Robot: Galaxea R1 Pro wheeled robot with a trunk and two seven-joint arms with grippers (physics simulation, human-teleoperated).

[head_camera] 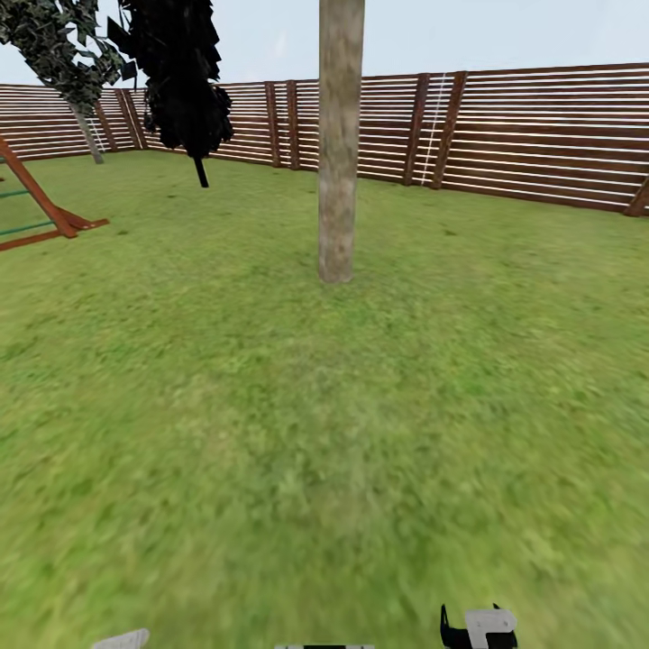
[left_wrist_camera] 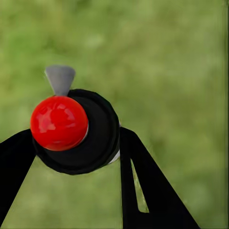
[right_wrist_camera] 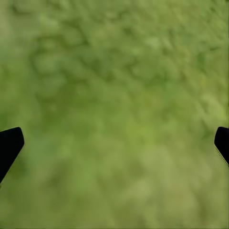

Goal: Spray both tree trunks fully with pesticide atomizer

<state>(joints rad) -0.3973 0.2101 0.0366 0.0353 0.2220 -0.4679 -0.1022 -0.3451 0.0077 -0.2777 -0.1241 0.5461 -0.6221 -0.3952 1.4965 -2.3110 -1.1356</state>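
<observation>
You'll find nothing readable here: no text, label, brand, number or sign on the wooden fence (head_camera: 541,135), the tree trunk (head_camera: 340,144) or the atomizer (left_wrist_camera: 76,129).

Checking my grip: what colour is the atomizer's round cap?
Glossy red, on a black body; left wrist view shows it best.

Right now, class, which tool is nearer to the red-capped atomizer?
Left. The left tool is shut on the atomizer, its fingers at both sides of the black body. The right tool is open over bare grass.
</observation>
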